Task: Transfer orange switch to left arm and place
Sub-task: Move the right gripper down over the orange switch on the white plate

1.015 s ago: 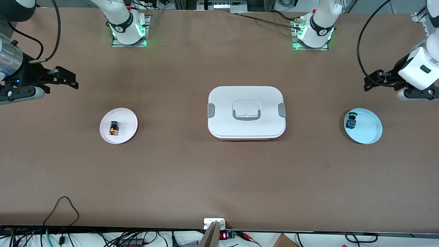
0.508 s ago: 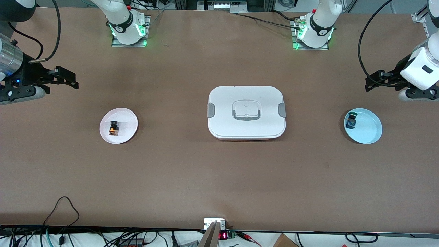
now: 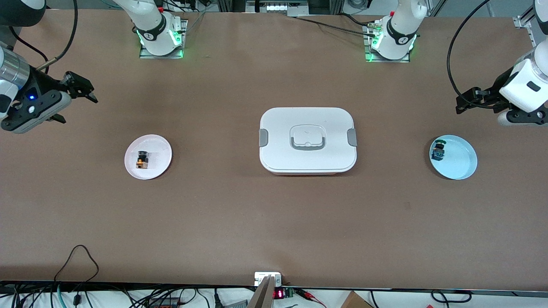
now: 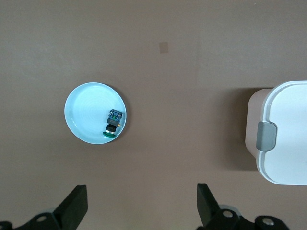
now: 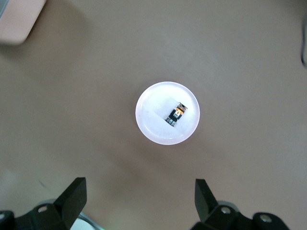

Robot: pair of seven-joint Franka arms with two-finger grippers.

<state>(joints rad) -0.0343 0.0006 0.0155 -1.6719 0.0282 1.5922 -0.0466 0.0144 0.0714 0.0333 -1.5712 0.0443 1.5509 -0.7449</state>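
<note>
Hovering with its black fingers spread wide and empty, your right gripper [image 3: 81, 87] is hanging over the bench near the right arm's end. Just beside it, the tiny orange-bodied push-button switch [image 3: 141, 160] is sitting untouched on a small round pale pink plate [image 3: 160, 149]. At the bench's middle, the large white lidded box [image 3: 308, 140] is standing in the way. Your left gripper [image 3: 466, 102] is waiting open over the left arm's end, above a round light blue plate [image 3: 460, 164] carrying a blue-bodied switch [image 3: 438, 149]. You are looking at a task barely begun: pickup, handover and placement all remain.
</note>
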